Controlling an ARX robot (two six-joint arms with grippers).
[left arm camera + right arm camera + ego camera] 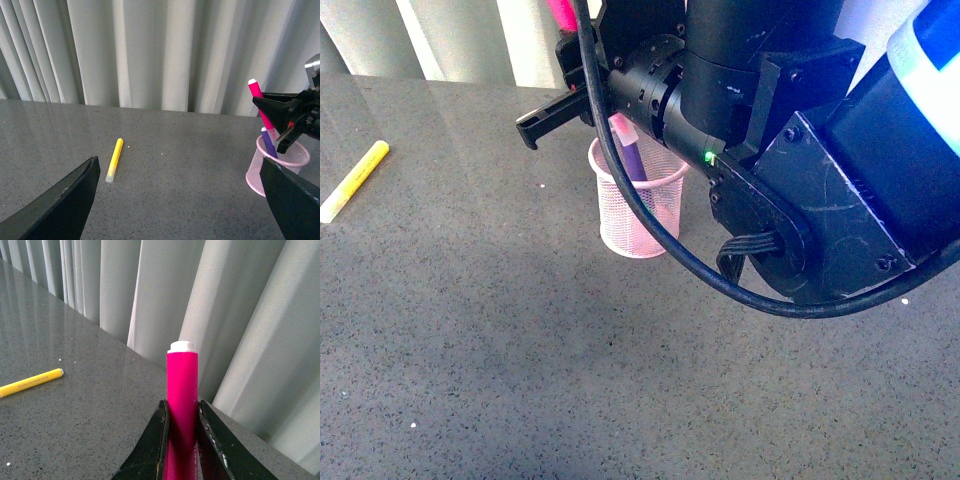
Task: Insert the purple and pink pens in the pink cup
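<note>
The magenta-pink marker pen stands upright, pinched between the right gripper jaws above the light pink wire-mesh cup at the far middle of the grey table. The dark purple marker already leans inside. Released off-centre, the pink one may strike the rim or purple pen and tip the cup. The left gripper is spread wide, empty.

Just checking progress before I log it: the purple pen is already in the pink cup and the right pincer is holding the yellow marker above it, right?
Not quite. The right pincer holds the pink pen, as the right wrist view shows; the yellow marker lies on the table. The purple pen is indeed in the pink cup.
</note>
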